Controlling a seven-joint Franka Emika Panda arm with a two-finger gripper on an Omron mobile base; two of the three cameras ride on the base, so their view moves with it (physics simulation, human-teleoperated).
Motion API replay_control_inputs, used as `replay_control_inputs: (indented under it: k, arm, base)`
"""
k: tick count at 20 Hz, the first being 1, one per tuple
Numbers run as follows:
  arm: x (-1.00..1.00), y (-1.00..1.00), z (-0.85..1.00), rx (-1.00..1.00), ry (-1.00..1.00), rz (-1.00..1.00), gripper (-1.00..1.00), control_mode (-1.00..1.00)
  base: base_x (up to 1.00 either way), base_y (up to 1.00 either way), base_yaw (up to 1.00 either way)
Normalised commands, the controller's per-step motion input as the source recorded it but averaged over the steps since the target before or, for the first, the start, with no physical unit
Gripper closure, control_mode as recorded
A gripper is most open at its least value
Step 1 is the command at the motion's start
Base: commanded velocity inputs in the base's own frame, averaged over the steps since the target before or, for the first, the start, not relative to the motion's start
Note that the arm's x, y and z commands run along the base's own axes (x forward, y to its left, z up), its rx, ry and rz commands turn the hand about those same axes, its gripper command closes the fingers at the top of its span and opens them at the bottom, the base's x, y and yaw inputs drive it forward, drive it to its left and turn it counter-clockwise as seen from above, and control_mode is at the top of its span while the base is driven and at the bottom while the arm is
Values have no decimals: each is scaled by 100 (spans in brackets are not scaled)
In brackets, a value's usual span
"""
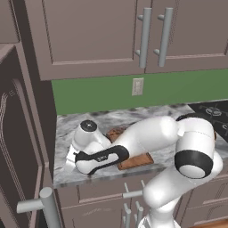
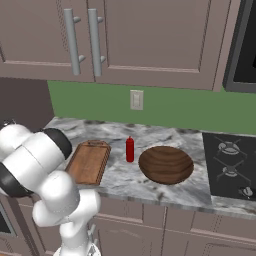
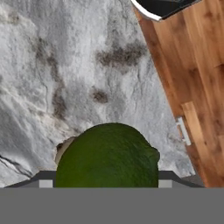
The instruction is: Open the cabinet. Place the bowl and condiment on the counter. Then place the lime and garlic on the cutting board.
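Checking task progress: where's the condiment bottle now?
In the right base view the condiment stands upright on the counter, between the cutting board and the bowl.

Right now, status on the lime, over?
Tool straddles lime, grip unconfirmed. Garlic peeks out behind it. Bowl, condiment on counter. Cutting board just alongside.

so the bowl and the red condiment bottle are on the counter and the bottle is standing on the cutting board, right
Not quite. The bowl and the red condiment bottle are both on the counter, but the bottle is not on the cutting board. It stands upright on the marble itself, between the board and the bowl. The right base view shows this plainly.
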Motion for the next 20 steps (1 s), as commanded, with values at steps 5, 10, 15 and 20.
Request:
replay_control_inputs:
  k: [5, 10, 15, 20]
  arm:
    - [0, -29, 20, 0, 9, -9, 100, -100]
    - [0, -33, 11, 0, 9, -10, 100, -100]
    - [0, -37, 1, -4, 5, -10, 100, -100]
    - [0, -39, 0, -7, 1, -6, 100, -100]
  base:
    - [0, 0, 0]
    - [0, 0, 0]
    - [0, 0, 0]
    - [0, 0, 0]
